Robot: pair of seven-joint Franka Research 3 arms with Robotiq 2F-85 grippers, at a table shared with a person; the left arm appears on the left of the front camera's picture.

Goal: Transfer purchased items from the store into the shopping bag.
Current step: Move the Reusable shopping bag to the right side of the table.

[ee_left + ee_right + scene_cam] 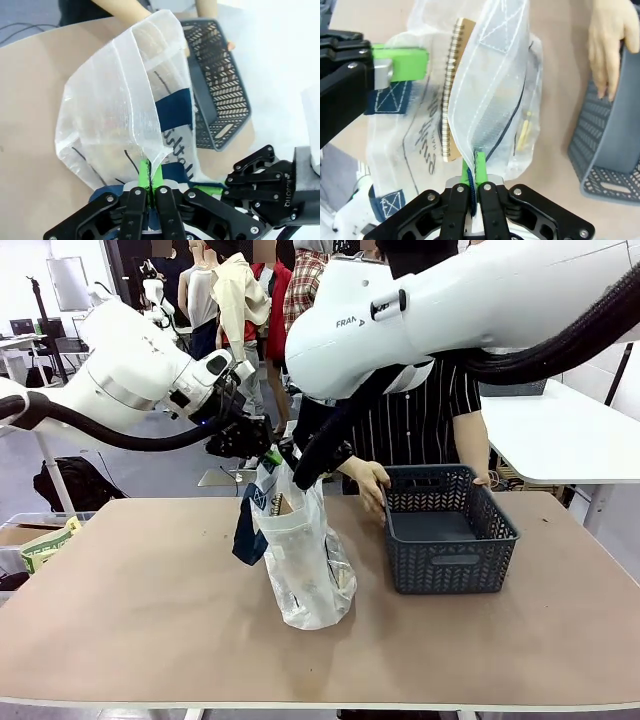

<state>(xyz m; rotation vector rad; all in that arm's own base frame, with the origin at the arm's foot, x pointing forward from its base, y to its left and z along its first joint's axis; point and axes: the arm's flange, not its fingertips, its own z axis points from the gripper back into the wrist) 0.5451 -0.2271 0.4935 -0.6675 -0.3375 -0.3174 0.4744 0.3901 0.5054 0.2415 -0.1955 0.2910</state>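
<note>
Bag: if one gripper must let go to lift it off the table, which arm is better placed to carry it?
Hard to call: left gripper and right gripper are each shut on the bag rim. Slightly left, nearer the navy handle.

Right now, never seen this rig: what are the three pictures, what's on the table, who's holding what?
Two white robot arms work at a brown table, with a person standing on the far side. The front view comes from a fixed camera between the arms. The other two come from cameras on each wrist, looking along that arm's jaws.

On the table stands a translucent white shopping bag with navy handles, and beside it a dark grey lattice basket.

The left gripper and the right gripper are each shut on the bag's top edge, holding it up between them. A spiral notebook and something thin and yellowish sit inside the bag. The person's hand rests on the basket's rim.
</note>
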